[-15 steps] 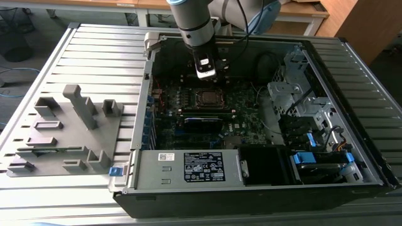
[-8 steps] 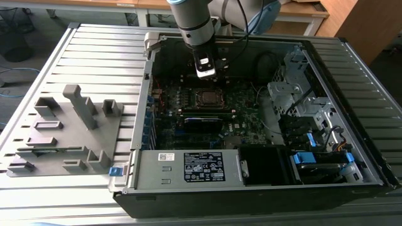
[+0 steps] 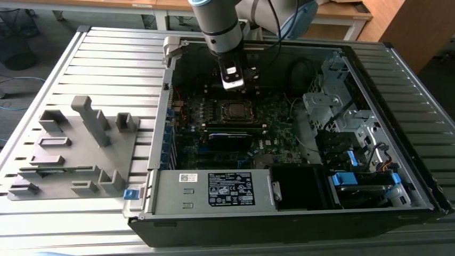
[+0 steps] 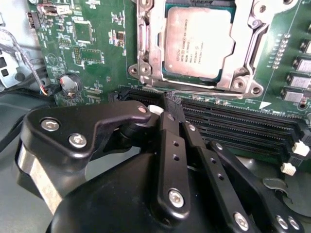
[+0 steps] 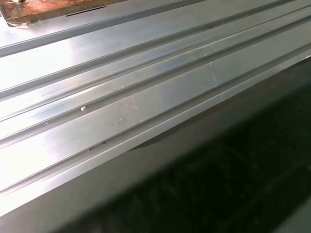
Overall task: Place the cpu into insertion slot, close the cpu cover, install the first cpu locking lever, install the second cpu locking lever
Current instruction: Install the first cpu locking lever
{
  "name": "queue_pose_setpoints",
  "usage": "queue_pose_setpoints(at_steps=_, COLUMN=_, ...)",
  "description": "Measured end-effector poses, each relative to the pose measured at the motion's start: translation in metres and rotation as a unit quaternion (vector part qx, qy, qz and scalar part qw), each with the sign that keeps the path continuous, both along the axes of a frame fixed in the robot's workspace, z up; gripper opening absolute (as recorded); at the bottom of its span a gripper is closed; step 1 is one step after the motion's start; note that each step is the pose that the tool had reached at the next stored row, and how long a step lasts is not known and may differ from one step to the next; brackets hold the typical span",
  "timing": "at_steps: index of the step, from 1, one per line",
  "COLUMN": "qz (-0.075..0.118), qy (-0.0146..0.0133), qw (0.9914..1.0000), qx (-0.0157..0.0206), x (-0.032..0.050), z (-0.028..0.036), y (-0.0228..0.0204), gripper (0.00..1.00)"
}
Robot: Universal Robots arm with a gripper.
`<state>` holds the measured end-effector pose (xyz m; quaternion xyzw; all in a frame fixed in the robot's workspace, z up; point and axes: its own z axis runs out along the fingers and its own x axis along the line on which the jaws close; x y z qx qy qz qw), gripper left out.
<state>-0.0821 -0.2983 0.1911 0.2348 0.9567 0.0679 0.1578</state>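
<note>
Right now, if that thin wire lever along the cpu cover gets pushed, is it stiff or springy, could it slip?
Probably springy: the locking lever is a long thin metal wire, so it likely flexes before moving. It looks smooth and round, so it may slip off the gripper. The cpu cover beside it looks like rigid plate.

Exterior view: even, diffuse light; computer case [image 3: 284, 228] interior dim. First wrist view: glare streaks the grooved aluminium table [image 5: 121, 107], deep shadow alongside. Second wrist view: cpu [image 4: 197, 41] evenly lit, faint sheen.
</note>
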Motion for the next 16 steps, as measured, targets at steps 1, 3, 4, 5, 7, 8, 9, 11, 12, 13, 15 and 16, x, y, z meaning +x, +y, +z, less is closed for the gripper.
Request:
queue_pose_setpoints(at_steps=1, qz=0.000, qy=0.0000, qw=1.00000, qx=0.0000, x=0.0000, z=0.0000, y=-0.0007, gripper=0.11)
queue_pose_setpoints(at_steps=3, qz=0.000, qy=-0.0002, qw=1.00000, qx=0.0000, x=0.0000, z=-0.0001, y=-0.0018, gripper=0.11)
queue_pose_setpoints(at_steps=4, qz=0.000, qy=-0.0004, qw=1.00000, qx=0.0000, x=0.0000, z=-0.0001, y=-0.0023, gripper=0.11)
queue_pose_setpoints(at_steps=5, qz=0.000, qy=-0.0006, qw=1.00000, qx=-0.0001, x=0.0000, z=-0.0002, y=-0.0027, gripper=0.11)
queue_pose_setpoints(at_steps=7, qz=0.000, qy=-0.0012, qw=1.00000, qx=0.0000, x=0.0000, z=-0.0003, y=-0.0033, gripper=0.11)
queue_pose_setpoints(at_steps=8, qz=0.000, qy=-0.0015, qw=1.00000, qx=0.0000, x=0.0000, z=-0.0004, y=-0.0036, gripper=0.11)
queue_pose_setpoints(at_steps=9, qz=0.000, qy=-0.0018, qw=1.00000, qx=0.0000, x=0.0000, z=-0.0005, y=-0.0038, gripper=0.11)
queue_pose_setpoints(at_steps=11, qz=0.000, qy=-0.0024, qw=1.00000, qx=0.0000, x=0.0000, z=-0.0008, y=-0.0041, gripper=0.11)
queue_pose_setpoints(at_steps=12, qz=0.000, qy=-0.0027, qw=1.00000, qx=0.0000, x=0.0000, z=-0.0008, y=-0.0044, gripper=0.11)
queue_pose_setpoints(at_steps=13, qz=0.000, qy=-0.0029, qw=1.00000, qx=0.0000, x=0.0000, z=-0.0009, y=-0.0046, gripper=0.11)
queue_pose_setpoints(at_steps=15, qz=0.000, qy=-0.0032, qw=0.99999, qx=0.0000, x=0.0000, z=-0.0010, y=-0.0052, gripper=0.11)
queue_pose_setpoints(at_steps=16, qz=0.000, qy=-0.0033, qw=0.99999, qx=0.0000, x=0.0000, z=-0.0011, y=-0.0055, gripper=0.11)
